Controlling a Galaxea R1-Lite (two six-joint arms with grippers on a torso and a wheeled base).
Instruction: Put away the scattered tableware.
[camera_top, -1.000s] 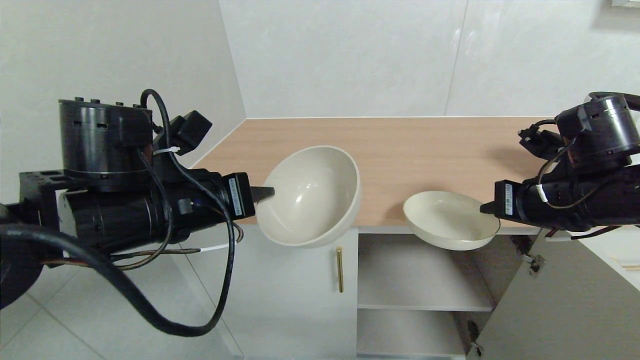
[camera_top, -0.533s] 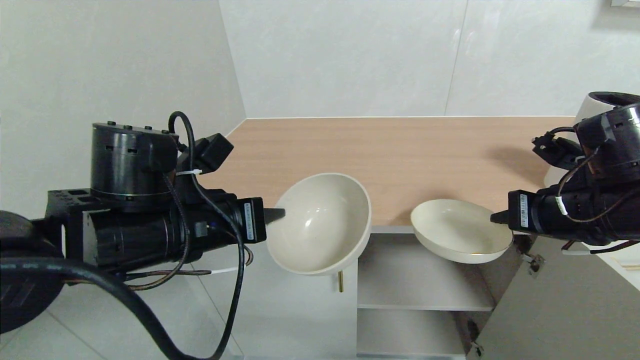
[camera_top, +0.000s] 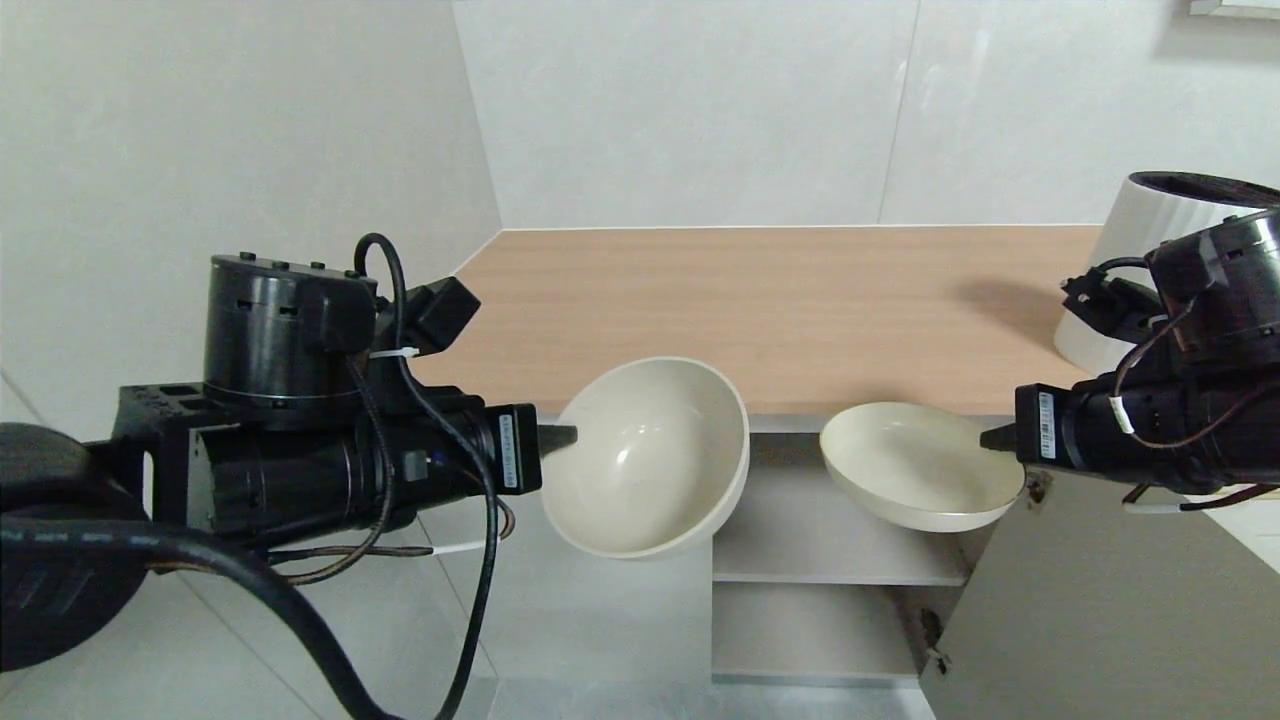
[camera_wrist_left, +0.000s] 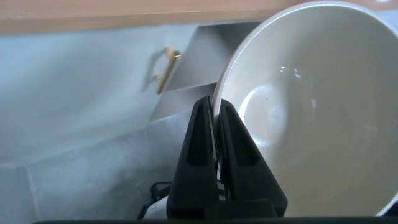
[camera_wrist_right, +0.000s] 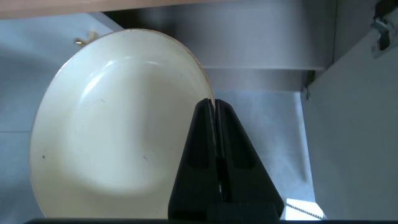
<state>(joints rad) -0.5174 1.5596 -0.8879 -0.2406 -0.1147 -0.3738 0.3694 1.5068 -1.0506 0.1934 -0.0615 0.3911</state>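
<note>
Nothing here reads as text. There's a white sticker (camera_top: 508, 450) on the left arm (camera_top: 300, 470), right behind the left gripper (camera_top: 572, 435), with dark marks like a bar code, all too small to make out. On the right arm (camera_top: 1150, 430), a second sticker (camera_top: 1047, 424) sits just behind the right gripper (camera_top: 985, 437). Same story: fine print, none of it legible.

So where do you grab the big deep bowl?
By its thin rim, coming from the robot's left. The deep bowl looks too wide and round to squeeze across, but its edge is thin enough to fit between two fingers, one inside and one outside. The left pincer grips it just that way, with the bowl tipped on its side.
</note>
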